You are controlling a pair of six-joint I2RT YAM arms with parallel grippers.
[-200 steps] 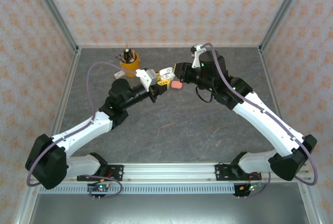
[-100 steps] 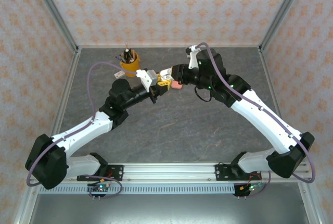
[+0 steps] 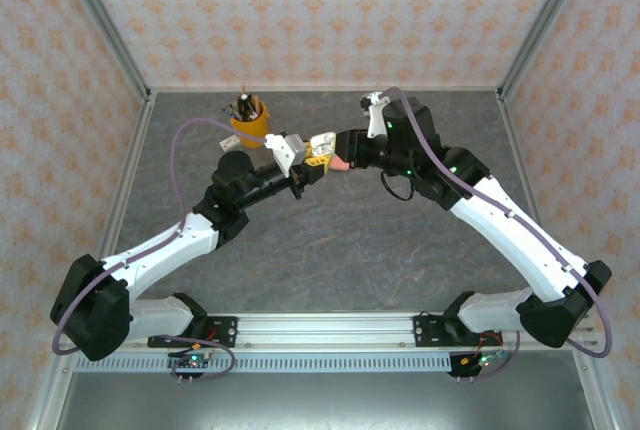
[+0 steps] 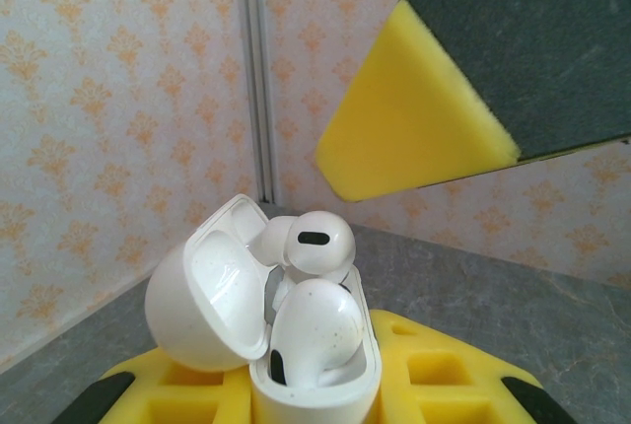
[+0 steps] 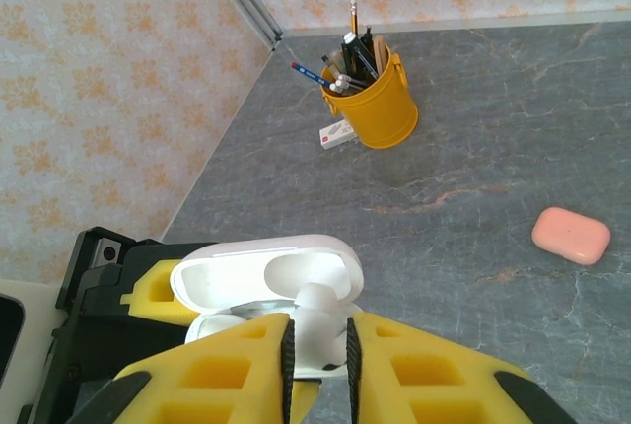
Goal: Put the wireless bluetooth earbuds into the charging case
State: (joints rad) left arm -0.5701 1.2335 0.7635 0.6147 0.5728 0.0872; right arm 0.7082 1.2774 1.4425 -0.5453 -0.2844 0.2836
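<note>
Grey table (image 3: 330, 240), white earbuds (image 4: 314, 330), open case (image 4: 202, 296)

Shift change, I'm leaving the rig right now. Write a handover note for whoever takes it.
Left gripper: shut on the open white charging case.
Right gripper: fingers narrowly apart above it; grip unclear.
Done: front white earbud seated in the case, rear white earbud in but riding higher.
To do: probably press the rear one down.
Pink object lies on the table.
</note>
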